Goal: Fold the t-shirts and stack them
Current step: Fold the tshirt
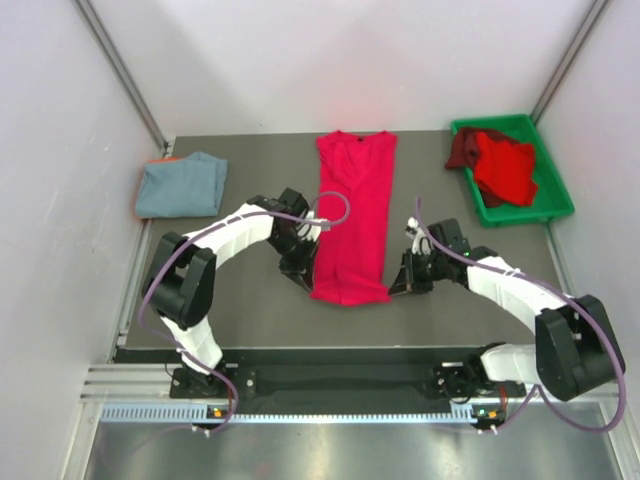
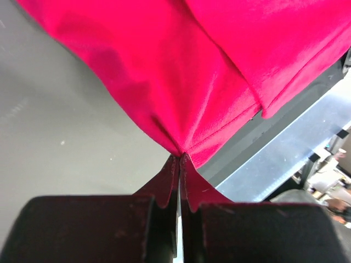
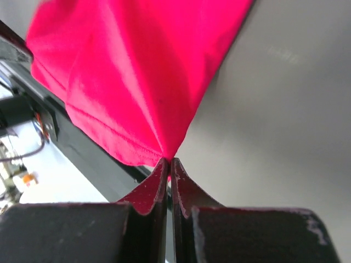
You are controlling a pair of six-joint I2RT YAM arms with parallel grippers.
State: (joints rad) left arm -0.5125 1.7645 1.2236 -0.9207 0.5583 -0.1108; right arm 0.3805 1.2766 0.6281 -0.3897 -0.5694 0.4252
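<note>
Both arms [image 1: 235, 228] bent low, left and right jaws tight on near corners of red t-shirt [image 1: 352, 215]

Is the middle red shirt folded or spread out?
Partly folded: the red shirt lies as a long narrow strip, sides turned in. The left pincer and right pincer pinch its near corners.

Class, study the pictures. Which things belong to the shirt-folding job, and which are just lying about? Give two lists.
Part of the job:
- middle red shirt, its near corners pinched by the left gripper and the right gripper
- folded grey-blue shirt
- crumpled red shirt
- dark red shirt

Just lying about:
- green bin, holding the last two shirts
- table
</note>
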